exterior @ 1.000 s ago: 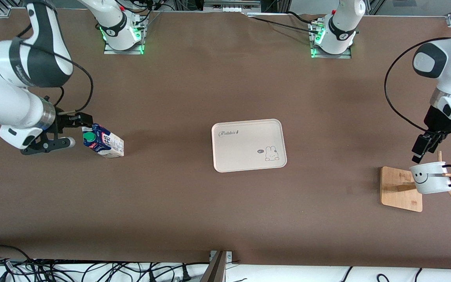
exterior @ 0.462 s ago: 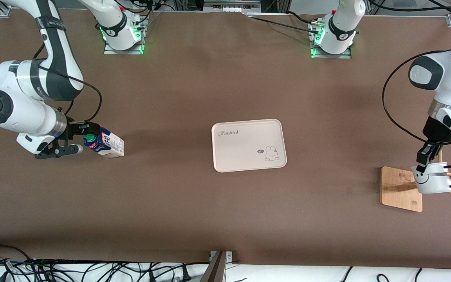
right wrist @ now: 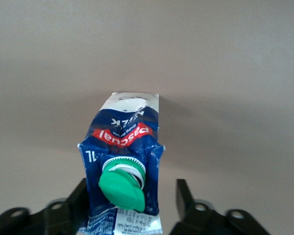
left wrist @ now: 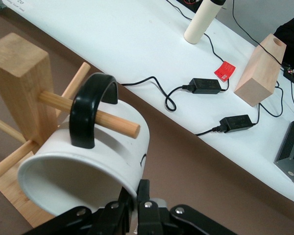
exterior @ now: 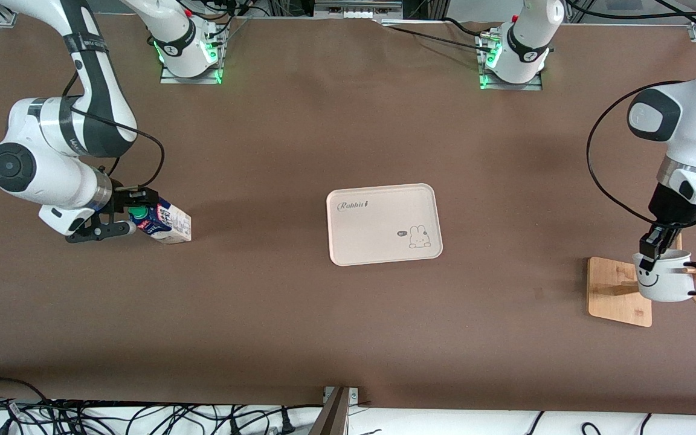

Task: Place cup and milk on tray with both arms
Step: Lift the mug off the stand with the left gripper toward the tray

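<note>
The milk (exterior: 170, 222) stands on the table toward the right arm's end, upright, with its green cap (right wrist: 121, 188) facing my right gripper (exterior: 130, 213). That gripper (right wrist: 131, 192) is open, its fingers on either side of the carton's (right wrist: 125, 132) top, one touching and one apart. The cup (exterior: 665, 287) hangs by its black handle (left wrist: 90, 107) on a peg of a wooden stand. My left gripper (exterior: 650, 249) is shut on the cup's (left wrist: 122, 142) rim, one finger inside and one outside (left wrist: 134, 188). The cream tray (exterior: 378, 248) lies flat at mid-table with nothing on it.
The stand's square wooden base (exterior: 611, 290) sits on the table toward the left arm's end, with its post (left wrist: 17, 83) and pegs (left wrist: 108, 117) around the cup. Cables lie along the table's edge nearest the front camera (exterior: 142, 417).
My right gripper has moved in toward the milk until its fingers flank the carton's top. My left gripper has come down onto the cup's rim, and the cup has shifted slightly.
</note>
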{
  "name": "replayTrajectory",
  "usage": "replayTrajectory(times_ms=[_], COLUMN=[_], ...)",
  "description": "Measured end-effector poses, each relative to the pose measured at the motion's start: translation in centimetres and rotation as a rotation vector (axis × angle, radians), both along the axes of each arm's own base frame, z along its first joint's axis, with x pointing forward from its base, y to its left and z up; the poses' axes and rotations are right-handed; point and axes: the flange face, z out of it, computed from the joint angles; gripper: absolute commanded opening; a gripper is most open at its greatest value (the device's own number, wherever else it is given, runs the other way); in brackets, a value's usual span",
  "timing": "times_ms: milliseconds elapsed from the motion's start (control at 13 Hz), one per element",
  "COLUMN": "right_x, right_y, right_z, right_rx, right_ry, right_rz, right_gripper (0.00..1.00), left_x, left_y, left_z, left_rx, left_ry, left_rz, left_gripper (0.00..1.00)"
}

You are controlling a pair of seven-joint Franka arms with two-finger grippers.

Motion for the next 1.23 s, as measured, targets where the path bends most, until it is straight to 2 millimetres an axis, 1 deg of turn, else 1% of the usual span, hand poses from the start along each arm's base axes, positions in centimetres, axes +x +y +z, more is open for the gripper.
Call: replayTrajectory(times_ms=[77, 154, 308, 385, 462, 538, 692, 769, 846, 923, 1000, 1231], right_x=[-0.1, -0.1, -0.1, -0.1, 0.0, 0.1, 0.6, 0.9, 1.1, 1.1, 1.1, 0.6], right_y=[0.0, 0.0, 0.0, 0.0, 0.2, 0.6, 2.1, 3.2, 4.2, 5.1, 6.1, 9.2], right_z=[-0.1, -0.1, 0.0, 0.2, 0.6, 1.3, 3.3, 4.6, 5.6, 6.4, 6.7, 7.0], right_rx=[0.000, 0.000, 0.001, 0.002, 0.004, 0.007, 0.017, 0.044, 0.069, 0.081, 0.084, 0.078], right_ry=[0.003, 0.004, 0.001, -0.002, -0.011, -0.018, -0.019, -0.022, -0.026, -0.031, -0.031, -0.034], right_rz=[0.000, -0.001, -0.002, -0.002, -0.006, -0.011, -0.014, -0.020, -0.024, -0.025, -0.031, -0.052], right_gripper=[0.36, 0.36, 0.36, 0.36, 0.36, 0.36, 0.36, 0.36, 0.36, 0.36, 0.36, 0.36], left_x=[0.2, 0.3, 0.4, 0.4, 0.5, 0.5, 0.3, 0.0, -0.3, -0.5, -0.7, -0.5], left_y=[-0.9, -2.2, -5.7, -7.5, -9.1, -10.6, -13.4, -14.9, -16.3, -17.9, -19.9, -26.4], left_z=[0.3, 0.8, 2.1, 3.1, 4.5, 6.3, 9.6, 10.6, 11.3, 11.4, 11.0, 8.5], left_rx=[-0.002, -0.005, -0.022, -0.031, -0.039, -0.047, -0.059, -0.055, -0.048, -0.051, -0.061, -0.052], left_ry=[-0.004, -0.003, 0.060, 0.114, 0.174, 0.245, 0.403, 0.468, 0.514, 0.552, 0.589, 0.703], left_rz=[-0.016, -0.039, -0.107, -0.144, -0.181, -0.217, -0.291, -0.327, -0.355, -0.368, -0.369, -0.375], left_gripper=[0.00, 0.00, 0.00, 0.00, 0.00, 0.00, 0.00, 0.00, 0.00, 0.00, 0.00, 0.00])
